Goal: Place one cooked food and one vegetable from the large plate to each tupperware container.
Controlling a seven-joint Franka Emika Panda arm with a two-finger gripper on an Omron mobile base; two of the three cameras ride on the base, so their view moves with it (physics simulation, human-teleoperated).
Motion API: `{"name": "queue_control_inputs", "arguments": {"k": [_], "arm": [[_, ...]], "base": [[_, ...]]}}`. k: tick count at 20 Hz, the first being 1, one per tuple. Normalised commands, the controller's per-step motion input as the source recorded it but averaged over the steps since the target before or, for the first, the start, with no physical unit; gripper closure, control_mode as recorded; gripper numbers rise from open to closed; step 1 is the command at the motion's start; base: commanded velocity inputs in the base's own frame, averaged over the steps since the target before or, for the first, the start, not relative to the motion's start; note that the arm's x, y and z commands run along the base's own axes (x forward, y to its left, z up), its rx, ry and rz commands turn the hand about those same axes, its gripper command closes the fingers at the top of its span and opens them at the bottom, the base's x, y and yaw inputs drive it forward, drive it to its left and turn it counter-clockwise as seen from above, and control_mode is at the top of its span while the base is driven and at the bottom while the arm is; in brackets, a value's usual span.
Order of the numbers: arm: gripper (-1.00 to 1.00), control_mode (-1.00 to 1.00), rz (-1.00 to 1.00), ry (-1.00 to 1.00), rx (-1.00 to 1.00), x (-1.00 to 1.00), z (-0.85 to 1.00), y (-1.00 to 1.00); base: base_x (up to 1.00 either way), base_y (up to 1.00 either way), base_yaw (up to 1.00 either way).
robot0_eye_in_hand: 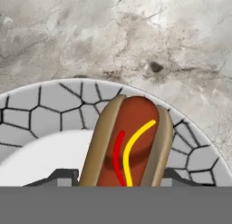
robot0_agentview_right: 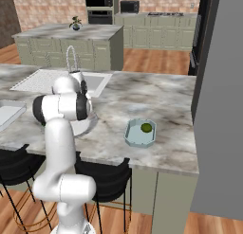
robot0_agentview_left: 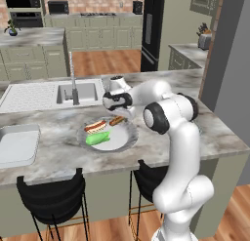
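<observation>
Marble counter point(robot0_agentview_left: 58, 147): one plate point(robot0_agentview_left: 124, 140), four foods.

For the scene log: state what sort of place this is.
A home kitchen, rendered rather than real. A marble-topped island carries a sink with a tall faucet, and a wall oven and pale green cabinets stand behind.

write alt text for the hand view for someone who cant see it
A hot dog, red sausage in a tan bun with yellow and red sauce lines, sits between the gripper finger tips. It lies on the large plate, whose rim has a cracked-tile pattern, with marbled counter beyond.
</observation>
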Motion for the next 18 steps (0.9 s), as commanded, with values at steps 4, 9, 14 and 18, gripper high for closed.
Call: {"name": "queue_control_inputs", "arguments": {"k": [4, 9, 14, 18], "arm": [[1.0, -1.0, 0.17, -0.05, 0.03, -0.74, 0.28, -0.99], [1.0, -1.0, 0.27, -0.05, 0.04, -0.94, 0.17, -1.0], [1.0, -1.0, 0.41, 0.01, 0.01, -0.67, 0.39, -0.88], [1.0, -1.0, 0.51, 0.0, 0.0, -0.34, 0.23, -0.92]], "base": [[0.0, 0.0, 0.0], [0.0, 0.0, 0.0], [0.0, 0.0, 0.0], [0.0, 0.0, 0.0]]}}
